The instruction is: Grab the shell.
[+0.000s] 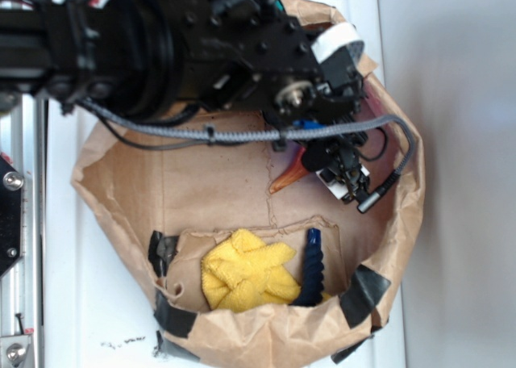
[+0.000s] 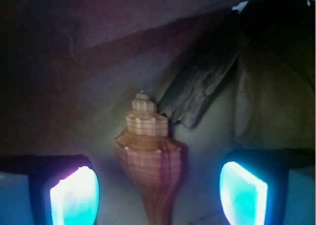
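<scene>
Between the spread pads (image 2: 74, 195) lies the shell (image 2: 150, 158), on the paper bag (image 1: 129, 182) floor, untouched; jaws wide open, holding nothing, straddling it so closing should pinch its wide body

You are looking at the shell (image 2: 150, 158), a small glossy spiral conch banded in orange-brown and pale peach. In the wrist view it is lying flat, its stepped, knobbly spire pointing up the frame and its body narrowing toward the bottom edge, where the thin end is running out of sight. In the exterior view only its orange, tapering point (image 1: 289, 177) is showing; the wide end is hiding under dark hardware. That point is angling down and to the left, and nothing is visibly touching it.
</scene>
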